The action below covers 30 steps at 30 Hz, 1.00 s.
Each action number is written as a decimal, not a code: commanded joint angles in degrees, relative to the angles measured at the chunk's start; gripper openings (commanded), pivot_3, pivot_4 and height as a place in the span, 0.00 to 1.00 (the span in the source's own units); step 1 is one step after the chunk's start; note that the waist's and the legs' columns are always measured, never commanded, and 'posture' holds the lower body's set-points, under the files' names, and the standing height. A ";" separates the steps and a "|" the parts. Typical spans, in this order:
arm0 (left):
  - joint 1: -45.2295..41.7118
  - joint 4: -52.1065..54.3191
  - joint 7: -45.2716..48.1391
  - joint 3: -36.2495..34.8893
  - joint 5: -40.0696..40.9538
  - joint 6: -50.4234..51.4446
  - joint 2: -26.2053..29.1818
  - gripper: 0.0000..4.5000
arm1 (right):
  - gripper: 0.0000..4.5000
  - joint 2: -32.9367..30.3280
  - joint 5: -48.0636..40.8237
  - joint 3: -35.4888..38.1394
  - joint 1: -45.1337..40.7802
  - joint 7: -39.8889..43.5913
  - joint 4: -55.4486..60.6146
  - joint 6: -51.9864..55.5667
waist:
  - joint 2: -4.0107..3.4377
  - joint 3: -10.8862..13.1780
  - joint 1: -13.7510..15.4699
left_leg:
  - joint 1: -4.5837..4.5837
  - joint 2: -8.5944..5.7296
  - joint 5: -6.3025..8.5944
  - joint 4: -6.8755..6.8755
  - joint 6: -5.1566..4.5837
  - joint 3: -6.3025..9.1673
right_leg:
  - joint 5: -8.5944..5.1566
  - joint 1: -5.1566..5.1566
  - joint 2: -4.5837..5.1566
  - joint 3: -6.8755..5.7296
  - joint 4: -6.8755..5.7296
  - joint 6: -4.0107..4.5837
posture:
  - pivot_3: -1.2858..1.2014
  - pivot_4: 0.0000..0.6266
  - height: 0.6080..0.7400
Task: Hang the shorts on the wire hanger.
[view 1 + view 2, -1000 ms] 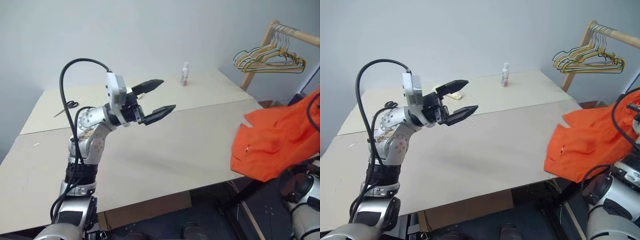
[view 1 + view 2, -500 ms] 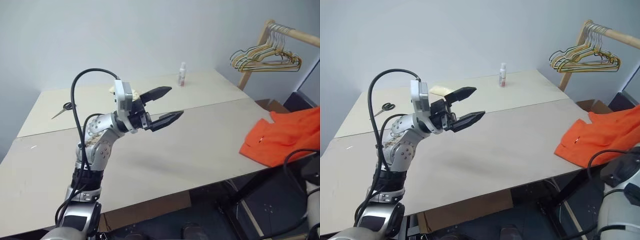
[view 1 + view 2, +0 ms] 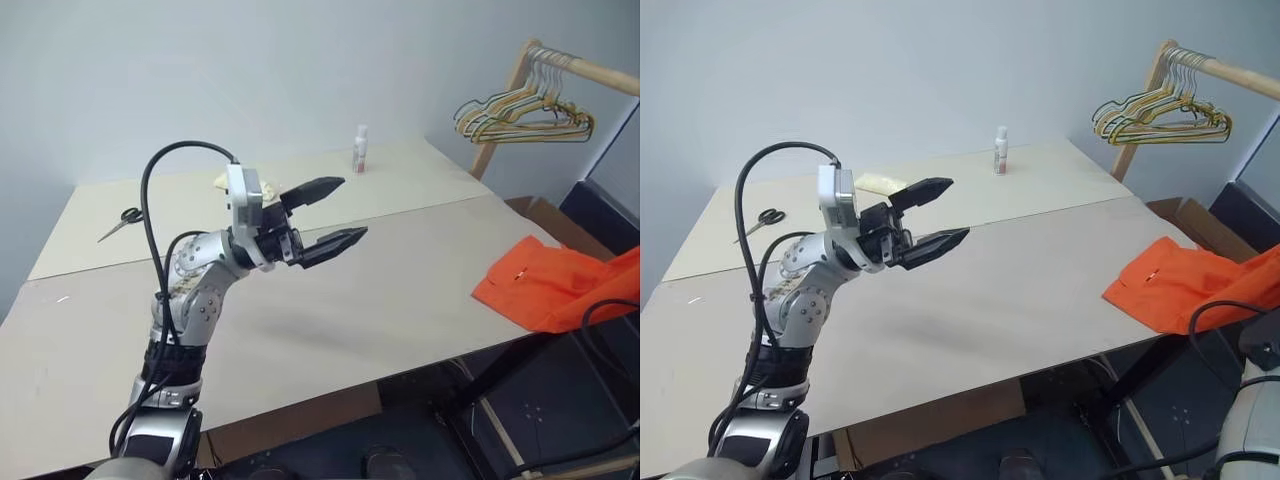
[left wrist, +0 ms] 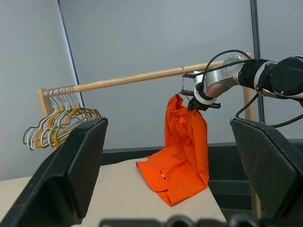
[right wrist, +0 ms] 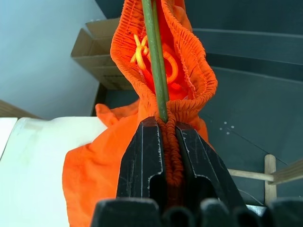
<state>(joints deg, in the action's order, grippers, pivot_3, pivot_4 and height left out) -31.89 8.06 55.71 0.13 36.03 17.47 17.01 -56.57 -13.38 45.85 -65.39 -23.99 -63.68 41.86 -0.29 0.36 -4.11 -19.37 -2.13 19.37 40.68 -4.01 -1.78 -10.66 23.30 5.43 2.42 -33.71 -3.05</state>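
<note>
Waistband pinched tight: the right gripper (image 5: 163,124) clamps the bright orange fabric shorts (image 4: 182,151) and the thin olive wire hanger (image 5: 156,61) together beside the wooden rail (image 4: 142,78), hem trailing on the beige table (image 3: 330,300). Left gripper (image 3: 335,213) waits wide, empty.

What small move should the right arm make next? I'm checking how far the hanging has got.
Probably open and let go. The right tool is shut on the shorts' waistband together with the wire hanger, beside the wooden rail, and the lower part of the shorts rests on the table.
</note>
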 commanded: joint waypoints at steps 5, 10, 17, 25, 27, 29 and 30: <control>-0.51 2.60 0.42 -1.08 2.36 -0.63 -0.46 1.00 | 0.02 -1.10 -0.83 -3.49 -1.00 -0.60 0.35 -0.68 | -0.01 0.00 0.00 | 0.08 0.04 0.10 0.00 -0.16 -0.12 | 0.03 -0.18 -0.02 0.12 0.25 -0.06 | 0.49 0.00 1.00; 0.27 3.04 0.89 -0.69 2.58 -0.83 -0.05 1.00 | 0.41 -0.92 -0.46 -5.91 -0.62 -0.64 1.26 -0.63 | -0.06 -0.02 0.03 | 0.07 0.06 0.15 -0.02 -0.24 -0.15 | 0.26 -0.17 -0.03 0.13 0.52 -0.44 | 0.49 0.00 1.00; 0.06 2.36 0.91 -0.72 2.94 -1.01 -0.65 1.00 | 0.95 -0.17 0.62 -9.13 -0.23 -2.22 3.83 -0.28 | -0.07 -0.02 0.10 | 0.07 0.03 0.20 -0.02 -0.29 -0.16 | 0.27 -0.12 0.04 0.13 0.68 -0.44 | 0.49 0.00 1.00; -0.13 1.50 1.06 -0.11 1.75 -1.53 -0.99 1.00 | 1.00 3.28 12.54 -22.59 4.37 -9.73 20.29 -0.96 | -0.27 -0.04 0.10 | 0.08 0.02 0.21 -0.02 -0.28 -0.17 | 0.28 -0.01 0.12 0.16 0.63 -0.46 | 0.48 0.00 1.00; -0.16 1.47 1.11 0.04 1.60 -1.60 -1.07 1.00 | 1.00 3.57 16.71 -26.86 6.02 -10.24 24.49 -4.23 | -0.35 -0.03 0.07 | 0.08 0.03 0.20 -0.02 -0.28 -0.17 | 0.29 0.01 0.12 0.16 0.60 -0.47 | 0.48 0.00 1.00; -0.37 1.46 1.04 -0.08 1.80 -1.49 -1.24 1.00 | 1.00 3.94 18.42 -28.61 7.03 -9.40 27.43 -7.43 | -0.38 -0.03 0.06 | 0.09 0.03 0.19 -0.01 -0.26 -0.17 | 0.30 0.05 0.12 0.16 0.58 -0.48 | 0.48 0.00 1.00; -0.45 1.45 1.07 -0.20 1.91 -1.54 -1.30 1.00 | 1.00 4.24 18.82 -29.09 7.42 -8.77 28.56 -8.95 | -0.38 -0.03 0.03 | 0.10 0.02 0.19 -0.01 -0.25 -0.17 | 0.31 0.06 0.11 0.15 0.58 -0.50 | 0.48 0.00 1.00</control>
<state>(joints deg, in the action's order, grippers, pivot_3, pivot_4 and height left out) -30.96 9.10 56.87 0.20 37.91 17.17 15.86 -52.16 3.46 18.13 -57.51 -33.12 -39.18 36.70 -0.67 0.33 -4.09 -19.26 -2.10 19.55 40.67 -4.26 -1.95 -10.31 23.36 5.54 2.57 -33.13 -3.61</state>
